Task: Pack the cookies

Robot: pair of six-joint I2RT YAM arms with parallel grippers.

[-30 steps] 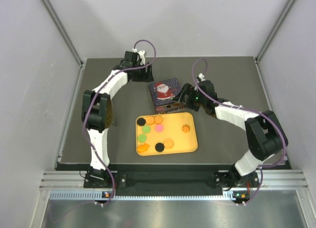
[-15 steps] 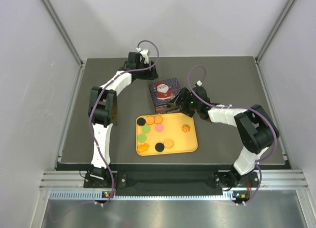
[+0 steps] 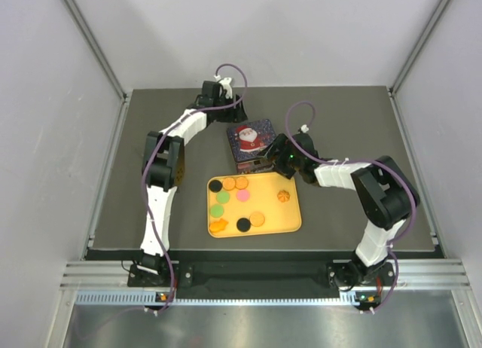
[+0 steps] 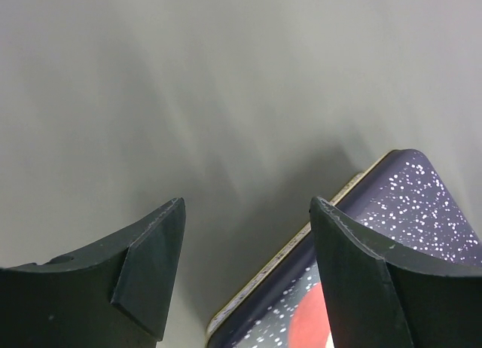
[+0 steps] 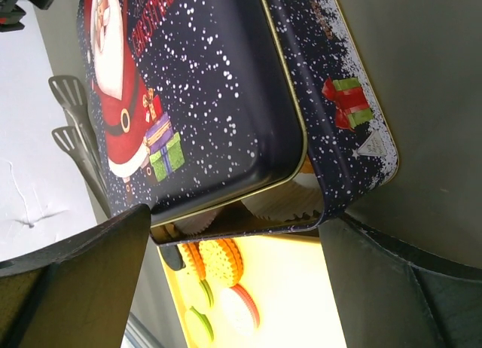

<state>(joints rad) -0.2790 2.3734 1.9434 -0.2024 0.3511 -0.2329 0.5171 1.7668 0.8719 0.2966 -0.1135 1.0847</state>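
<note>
Lying on the yellow tray (image 3: 290, 218), the cookies (image 3: 242, 195) sit just in front of the Santa tin (image 3: 251, 139) on the tabletop (image 3: 346, 122). The right pincer (image 3: 276, 157) stands wide open, straddling the tin's near right corner, where a gap under the lid shows white paper cups (image 5: 279, 202). The left pincer (image 3: 232, 115) is open and empty beside the tin's far left corner.

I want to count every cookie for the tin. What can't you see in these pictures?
- Inside the tin: right wrist view, the lid covers it; only white paper cups peek out.
- Some cookies: right wrist view, past the bottom edge or behind the fingers of the right gripper.
- Cookie patterns: top view, too small.
- Most of the tin: left wrist view, cut off by the picture's edges.
</note>
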